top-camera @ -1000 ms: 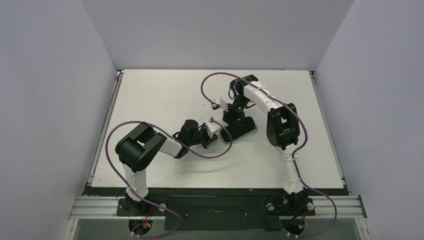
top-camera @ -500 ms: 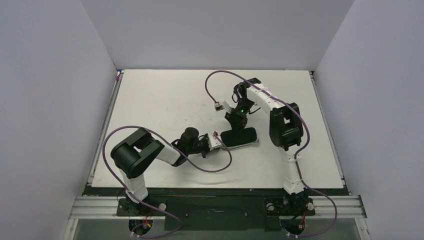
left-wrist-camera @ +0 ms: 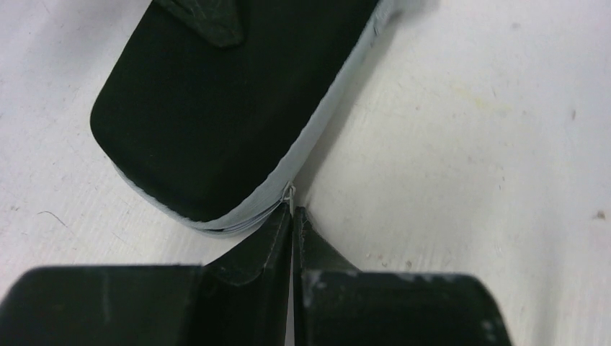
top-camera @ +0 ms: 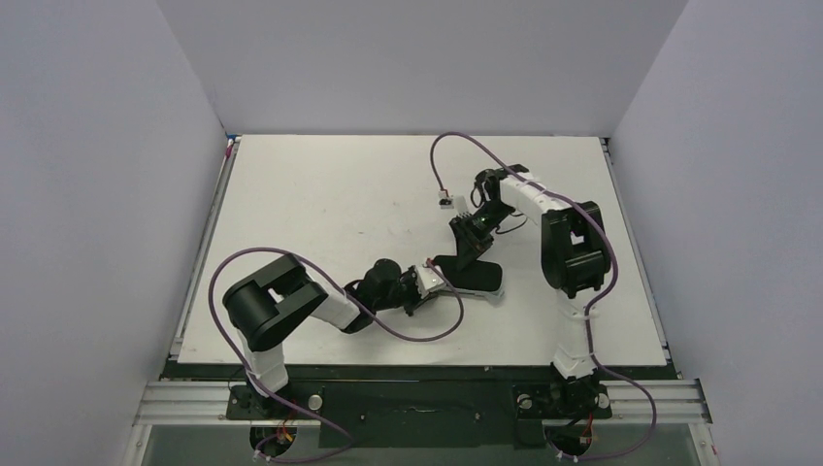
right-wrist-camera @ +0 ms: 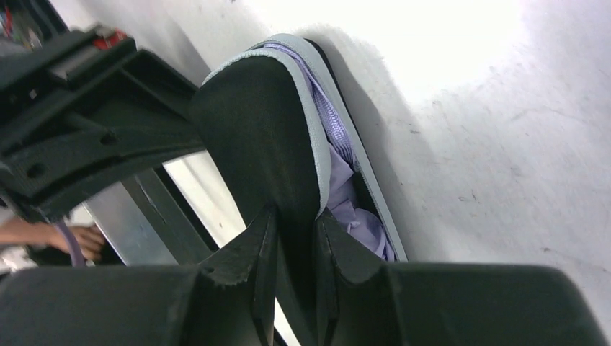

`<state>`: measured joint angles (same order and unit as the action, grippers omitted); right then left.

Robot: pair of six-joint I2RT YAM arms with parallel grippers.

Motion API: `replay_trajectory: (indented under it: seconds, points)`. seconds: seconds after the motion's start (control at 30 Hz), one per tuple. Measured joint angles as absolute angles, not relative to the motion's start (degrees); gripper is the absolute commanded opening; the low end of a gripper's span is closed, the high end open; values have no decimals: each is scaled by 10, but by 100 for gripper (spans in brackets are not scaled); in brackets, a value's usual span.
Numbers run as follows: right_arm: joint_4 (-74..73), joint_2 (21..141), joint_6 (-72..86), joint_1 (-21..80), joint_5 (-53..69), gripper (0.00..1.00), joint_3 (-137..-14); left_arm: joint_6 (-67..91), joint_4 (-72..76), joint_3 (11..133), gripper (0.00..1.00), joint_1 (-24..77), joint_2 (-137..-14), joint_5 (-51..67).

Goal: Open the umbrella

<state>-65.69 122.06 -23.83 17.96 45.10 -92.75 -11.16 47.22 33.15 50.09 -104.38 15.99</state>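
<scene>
A grey wall runs along the left edge of the white tabletop (top-camera: 311, 194), and open surface stretches from there to the middle. The left arm (top-camera: 291, 306) reaches low across the near part of the tabletop. The left jaws are clenched tip to tip on the small metal zip pull (left-wrist-camera: 290, 192) at the grey-trimmed rim of the black sleeve (top-camera: 476, 279). The sleeve lies just right of centre, closer to the near edge than to the far one. Its rim is parted on one side, and the umbrella (right-wrist-camera: 339, 176) sits inside. Only folds of pale lavender fabric show through that gap, in the right wrist view. The right jaws come down from the far side and are clamped on the sleeve's black upper flap, holding it raised off the lower half. The right arm (top-camera: 568, 243) stands just right of the sleeve. Beyond it, a strip of open tabletop runs to the right edge and the wall there.
</scene>
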Motion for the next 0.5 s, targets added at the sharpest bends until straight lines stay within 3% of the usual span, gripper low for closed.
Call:
replay_trajectory:
  seconds: [0.4, 0.43, 0.47, 0.5]
  points:
    - [-395, 1129, 25, 183, 440, 0, -785, -49, 465, 413, 0, 538, -1103, 103]
    - [-383, 1124, 34, 182, 435, 2, -778, -48, 462, 417, 0, 538, -1105, 100]
    - [-374, 1119, 39, 181, 432, 15, -773, -47, 458, 422, 3, 537, -1106, 96]
    - [-366, 1115, 44, 180, 428, 24, -768, -46, 453, 424, 14, 536, -1106, 95]
